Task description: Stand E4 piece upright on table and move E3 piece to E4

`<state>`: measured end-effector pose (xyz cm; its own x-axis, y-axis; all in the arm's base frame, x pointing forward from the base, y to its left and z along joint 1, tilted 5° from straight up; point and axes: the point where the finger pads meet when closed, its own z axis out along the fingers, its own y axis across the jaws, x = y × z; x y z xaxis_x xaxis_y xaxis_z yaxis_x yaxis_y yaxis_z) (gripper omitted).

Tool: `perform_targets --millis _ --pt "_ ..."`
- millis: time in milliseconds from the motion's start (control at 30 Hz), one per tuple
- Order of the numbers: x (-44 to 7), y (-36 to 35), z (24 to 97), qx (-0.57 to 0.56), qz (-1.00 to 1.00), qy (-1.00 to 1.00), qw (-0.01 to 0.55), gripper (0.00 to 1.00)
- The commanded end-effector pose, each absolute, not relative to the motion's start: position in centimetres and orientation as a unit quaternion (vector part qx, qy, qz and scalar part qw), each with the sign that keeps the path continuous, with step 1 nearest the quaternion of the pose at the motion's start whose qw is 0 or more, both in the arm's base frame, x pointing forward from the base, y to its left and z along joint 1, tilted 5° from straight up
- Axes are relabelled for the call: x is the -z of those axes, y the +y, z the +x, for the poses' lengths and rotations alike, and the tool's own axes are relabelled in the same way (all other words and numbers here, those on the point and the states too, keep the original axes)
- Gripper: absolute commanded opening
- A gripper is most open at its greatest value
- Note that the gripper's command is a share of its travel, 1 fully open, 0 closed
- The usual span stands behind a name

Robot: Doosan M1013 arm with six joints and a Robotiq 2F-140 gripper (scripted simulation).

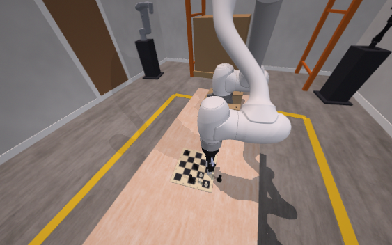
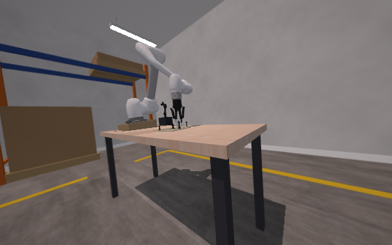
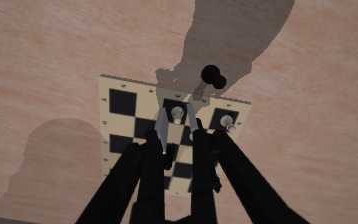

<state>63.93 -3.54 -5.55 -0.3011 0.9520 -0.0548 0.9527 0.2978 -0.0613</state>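
Note:
A small chessboard point(image 1: 193, 169) lies on the wooden table. A black piece point(image 1: 218, 178) stands upright on the table just off the board's edge; it also shows in the wrist view point(image 3: 212, 76). My gripper point(image 1: 211, 168) hangs over the board's edge row, fingers pointing down and a little apart. In the wrist view a white pawn point(image 3: 177, 114) shows between the fingertips of the gripper point(image 3: 176, 116), below them. I see no grip on it. A second white pawn point(image 3: 226, 121) stands two squares to the side. Black pieces point(image 1: 191, 179) stand further in on the board.
The robot base sits on a wooden block point(image 2: 136, 124) at the table's far end. A black stand point(image 2: 166, 120) is behind the board. Yellow floor lines point(image 1: 312, 146) frame the table; racks and boxes stand along the walls.

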Motion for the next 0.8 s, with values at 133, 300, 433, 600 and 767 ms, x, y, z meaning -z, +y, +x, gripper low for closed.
perform_targets --millis 133,300,433,600,767 --pt "5.54 -3.53 63.93 0.041 0.591 0.806 0.004 0.2" --pt "5.54 -3.53 63.93 0.041 0.591 0.806 0.004 0.2" --pt "5.54 -3.53 63.93 0.041 0.591 0.806 0.004 0.0" --pt "5.54 -3.53 63.93 0.041 0.591 0.806 0.004 0.0" --pt "5.54 -3.53 63.93 0.041 0.591 0.806 0.004 0.0"
